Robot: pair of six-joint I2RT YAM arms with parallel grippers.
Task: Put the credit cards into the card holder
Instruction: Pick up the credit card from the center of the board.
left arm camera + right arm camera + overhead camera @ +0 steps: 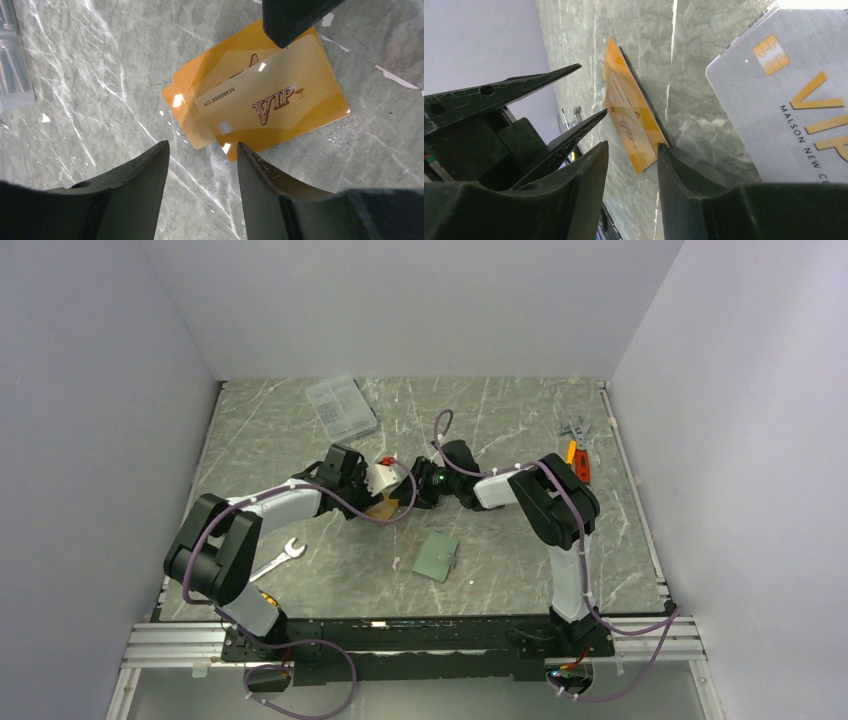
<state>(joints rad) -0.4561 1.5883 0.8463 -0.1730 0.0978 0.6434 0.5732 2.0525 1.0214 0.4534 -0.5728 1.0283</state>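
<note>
Currently, the left hand (202,147) has its fingers apart and empty, tips just short of the overlapping orange-gold credit cards (260,100) lying on the worktop (100,75). The right hand (632,145), likewise apart, meets these cards from the opposite side. A silvery-white credit card (784,100) shows near them. The card holder (437,556) lies nearer the arm bases, apart from the cards.

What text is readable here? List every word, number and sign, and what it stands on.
"NO.8888839": shiny orange-gold plastic card, small dark print.
"VIP": same card, large red-brown letters.
"VIP": silvery-white plastic card, gold letters, cut by the frame.
"MALSON NEW C": same silvery card, rest cut off.
Orange-gold card's script in right wrist view: too skewed to read.
</note>
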